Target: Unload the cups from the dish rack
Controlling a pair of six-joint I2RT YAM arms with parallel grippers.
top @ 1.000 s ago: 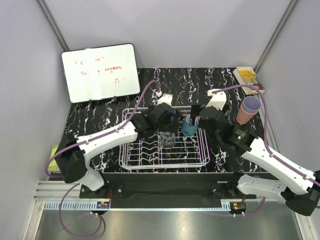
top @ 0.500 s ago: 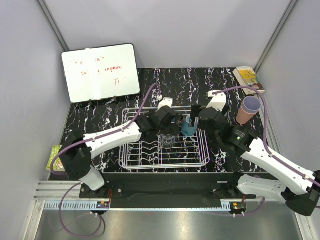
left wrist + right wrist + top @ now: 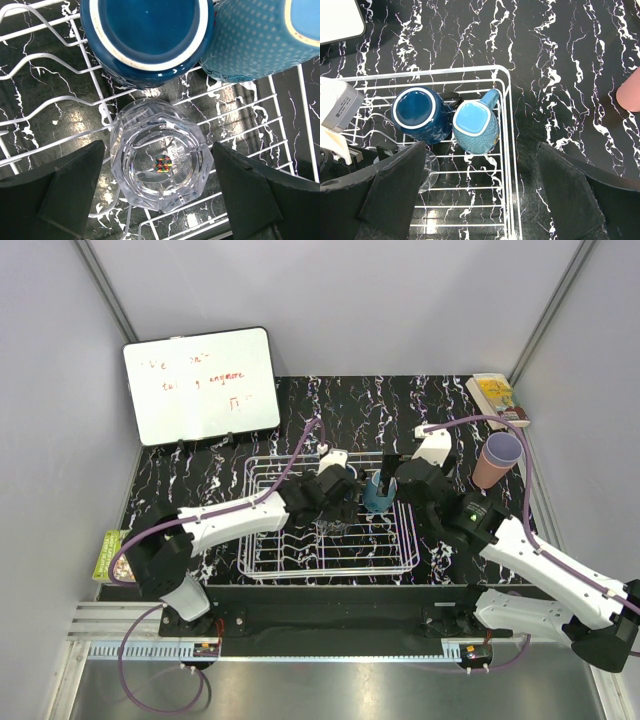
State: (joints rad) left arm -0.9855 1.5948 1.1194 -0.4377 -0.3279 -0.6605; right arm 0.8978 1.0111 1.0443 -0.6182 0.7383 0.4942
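Left gripper (image 3: 159,190) spread, straddling the clear glass (image 3: 161,162) in the dish rack (image 3: 270,552), just near of the dark blue cup (image 3: 147,30): you're lined up to pinch it. Right gripper (image 3: 482,195) spread, empty.

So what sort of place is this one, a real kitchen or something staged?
Probably a robot test cell, not a kitchen: plain grey wall panels enclose the black marbled table holding the dish rack, a whiteboard leans at the back, and an aluminium rail runs along the near edge.
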